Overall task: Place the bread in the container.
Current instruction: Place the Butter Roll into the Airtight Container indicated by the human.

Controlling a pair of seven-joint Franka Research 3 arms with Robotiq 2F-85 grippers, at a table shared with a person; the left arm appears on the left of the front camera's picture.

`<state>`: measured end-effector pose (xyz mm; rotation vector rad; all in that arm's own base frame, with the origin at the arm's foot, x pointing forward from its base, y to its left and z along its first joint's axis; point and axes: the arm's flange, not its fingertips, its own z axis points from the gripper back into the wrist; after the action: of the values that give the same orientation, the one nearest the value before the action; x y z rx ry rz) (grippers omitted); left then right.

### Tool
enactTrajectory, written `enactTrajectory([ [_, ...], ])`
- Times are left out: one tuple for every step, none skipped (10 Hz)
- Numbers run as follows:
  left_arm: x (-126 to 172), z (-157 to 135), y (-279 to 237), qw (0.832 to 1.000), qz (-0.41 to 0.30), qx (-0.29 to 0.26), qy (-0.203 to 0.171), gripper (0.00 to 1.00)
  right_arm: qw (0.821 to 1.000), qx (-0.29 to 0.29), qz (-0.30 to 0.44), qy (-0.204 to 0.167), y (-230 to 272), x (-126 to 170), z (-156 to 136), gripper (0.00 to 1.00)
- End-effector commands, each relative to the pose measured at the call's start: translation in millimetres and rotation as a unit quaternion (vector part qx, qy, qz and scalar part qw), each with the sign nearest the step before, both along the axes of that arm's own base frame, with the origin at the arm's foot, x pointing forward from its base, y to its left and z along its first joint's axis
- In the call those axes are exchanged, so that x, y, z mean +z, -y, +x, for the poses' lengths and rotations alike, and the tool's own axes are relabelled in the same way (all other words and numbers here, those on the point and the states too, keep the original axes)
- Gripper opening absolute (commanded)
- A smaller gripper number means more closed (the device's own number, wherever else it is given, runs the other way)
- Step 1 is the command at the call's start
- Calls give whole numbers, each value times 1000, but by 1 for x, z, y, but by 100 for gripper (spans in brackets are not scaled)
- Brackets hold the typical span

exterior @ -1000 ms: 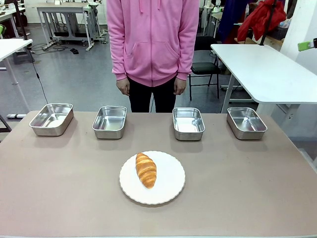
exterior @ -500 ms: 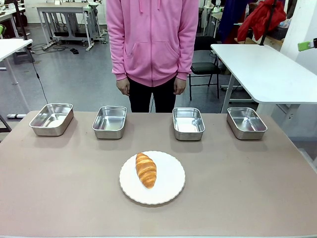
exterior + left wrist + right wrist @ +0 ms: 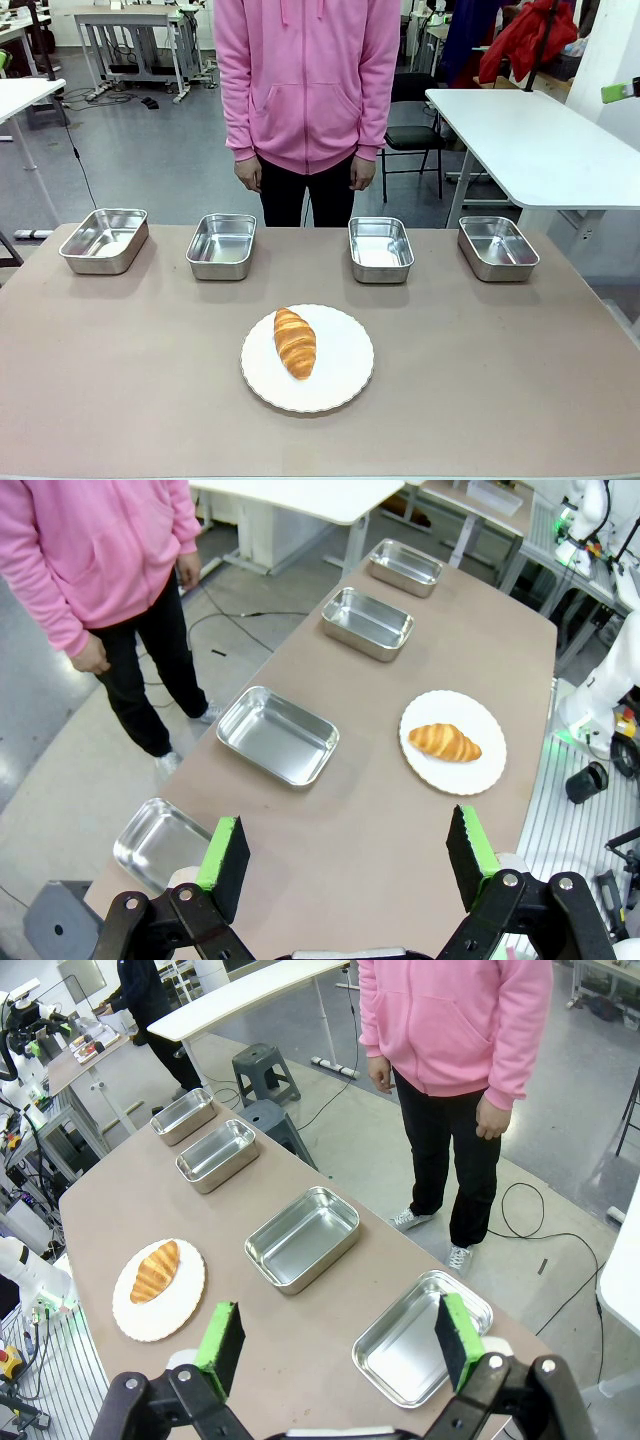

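Zero progress tbh: bread (image 3: pixel 445 742) on plate (image 3: pixel 488 775), well ahead of left gripper (image 3: pixel 346 855) and right gripper (image 3: pixel 340 1342), both spread wide, empty. Container (image 3: pixel 221 217) unfilled.

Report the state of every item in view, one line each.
bread: lying on the plate, untouched.
plate: on the table, holding the bread.
far-left tray: upright, empty.
left-middle tray: upright, empty.
right-middle tray: upright, empty.
far-right tray: upright, empty.
left gripper: open, holding nothing.
right gripper: open, holding nothing.
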<state>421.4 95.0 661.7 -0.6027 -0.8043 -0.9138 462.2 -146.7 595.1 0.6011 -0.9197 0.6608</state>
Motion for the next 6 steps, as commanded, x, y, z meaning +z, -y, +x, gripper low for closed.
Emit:
enactTrajectory([
  [1,-1,1,1000,0,-3,4,100,1000,0,1,4,-2,1,-1,100],
  [1,-1,1,1000,0,-3,4,100,1000,0,1,4,-2,1,-1,100],
  [1,-1,1,1000,0,-3,4,100,1000,0,1,4,-2,1,-1,100],
  [1,-1,1,1000,0,-3,4,100,1000,0,1,4,-2,1,-1,100],
  [1,-1,1,1000,0,-3,4,100,1000,0,1,4,-2,1,-1,100],
  [1,-1,1,1000,0,-3,4,100,1000,0,1,4,-2,1,-1,100],
])
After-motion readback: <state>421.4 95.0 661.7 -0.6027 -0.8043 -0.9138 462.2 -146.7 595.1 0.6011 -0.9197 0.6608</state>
